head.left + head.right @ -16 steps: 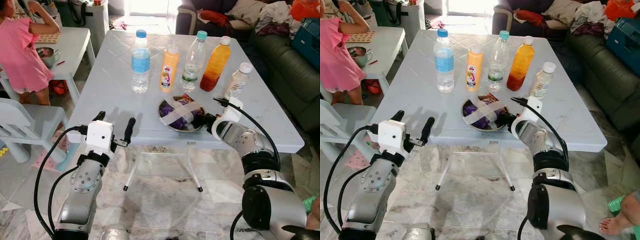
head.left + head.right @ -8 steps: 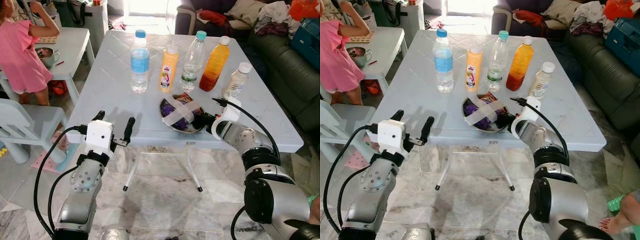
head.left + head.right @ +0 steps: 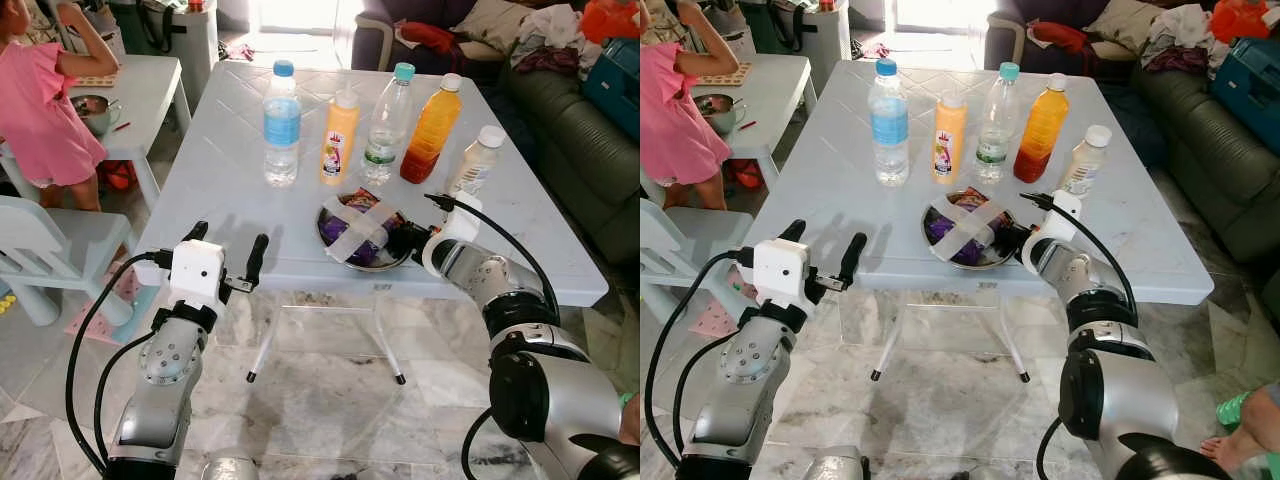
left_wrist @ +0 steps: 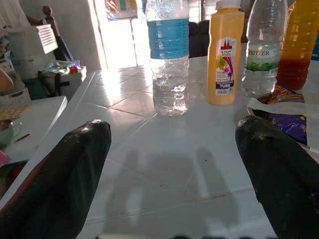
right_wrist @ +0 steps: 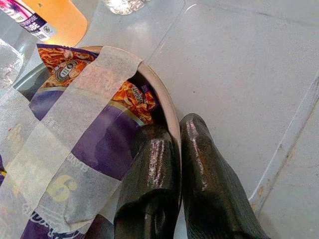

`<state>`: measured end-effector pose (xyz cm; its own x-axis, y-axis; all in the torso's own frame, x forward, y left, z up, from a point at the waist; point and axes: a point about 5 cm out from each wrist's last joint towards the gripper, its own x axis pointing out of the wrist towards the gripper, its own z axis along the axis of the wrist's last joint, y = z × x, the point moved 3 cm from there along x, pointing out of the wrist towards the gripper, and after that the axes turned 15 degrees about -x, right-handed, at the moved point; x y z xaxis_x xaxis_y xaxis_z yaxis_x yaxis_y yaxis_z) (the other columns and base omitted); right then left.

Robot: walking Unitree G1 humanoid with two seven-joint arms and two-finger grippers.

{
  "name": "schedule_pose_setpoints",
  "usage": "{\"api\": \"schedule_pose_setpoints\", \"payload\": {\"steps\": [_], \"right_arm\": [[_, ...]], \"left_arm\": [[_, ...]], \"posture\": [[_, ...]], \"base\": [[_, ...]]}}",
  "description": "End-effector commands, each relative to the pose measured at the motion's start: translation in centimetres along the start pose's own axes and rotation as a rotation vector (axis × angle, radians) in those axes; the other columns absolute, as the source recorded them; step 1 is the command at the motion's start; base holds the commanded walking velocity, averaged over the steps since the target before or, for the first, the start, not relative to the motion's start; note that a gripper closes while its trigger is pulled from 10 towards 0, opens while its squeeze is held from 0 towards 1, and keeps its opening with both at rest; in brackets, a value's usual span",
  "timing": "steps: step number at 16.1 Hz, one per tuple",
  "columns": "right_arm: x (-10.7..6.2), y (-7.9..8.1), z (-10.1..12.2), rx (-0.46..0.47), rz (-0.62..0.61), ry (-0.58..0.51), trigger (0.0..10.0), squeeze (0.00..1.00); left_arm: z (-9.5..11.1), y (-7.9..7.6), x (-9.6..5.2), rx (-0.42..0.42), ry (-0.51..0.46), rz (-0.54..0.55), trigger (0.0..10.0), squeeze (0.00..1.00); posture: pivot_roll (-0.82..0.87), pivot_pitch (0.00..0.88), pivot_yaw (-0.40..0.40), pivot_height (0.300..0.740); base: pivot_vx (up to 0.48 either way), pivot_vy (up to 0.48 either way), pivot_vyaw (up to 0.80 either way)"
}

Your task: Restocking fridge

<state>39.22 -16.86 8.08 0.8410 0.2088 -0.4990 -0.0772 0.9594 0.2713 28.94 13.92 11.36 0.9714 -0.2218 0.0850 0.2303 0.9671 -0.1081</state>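
Observation:
A metal bowl holding a purple snack packet under crossed white tape sits near the front edge of the pale table. My right gripper is shut on the bowl's right rim, one finger inside and one outside. Behind the bowl stand a water bottle, a yellow bottle, a clear bottle with a teal cap, an orange juice bottle and a small white bottle. My left gripper is open at the table's front left edge, holding nothing.
A person in pink stands at a small white table at the far left, with a pale chair nearer. A green sofa runs along the right. Marble floor lies below the table.
The bowl has turned and shifted slightly in the right gripper's hold, near the table's front edge. The left arm has stayed still.

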Motion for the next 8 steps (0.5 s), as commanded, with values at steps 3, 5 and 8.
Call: {"api": "schedule_pose_setpoints", "payload": {"steps": [3, 5, 8], "right_arm": [[-0.4, -0.7, -0.2, -0.064, -0.029, -0.031, 0.0, 0.0], [-1.4, 0.5, 1.1, -0.076, 0.033, -0.174, 0.0, 0.0], [-4.1, 1.5, 0.9, -0.134, 0.042, -0.352, 0.0, 0.0]], "left_arm": [[0.0, 0.3, 0.1, 0.029, -0.001, 0.031, 10.0, 0.0], [-0.4, 1.5, -0.1, 0.055, 0.008, 0.106, 10.0, 0.0], [-1.7, 3.3, -0.7, 0.035, 0.055, 0.237, 10.0, 0.0]], "posture": [[0.13, 0.0, -0.066, 0.74], [0.12, 0.0, -0.063, 0.74], [0.09, 0.0, -0.042, 0.74]], "base": [[0.0, 0.0, 0.0], [0.0, 0.0, 0.0], [0.0, 0.0, 0.0]]}}
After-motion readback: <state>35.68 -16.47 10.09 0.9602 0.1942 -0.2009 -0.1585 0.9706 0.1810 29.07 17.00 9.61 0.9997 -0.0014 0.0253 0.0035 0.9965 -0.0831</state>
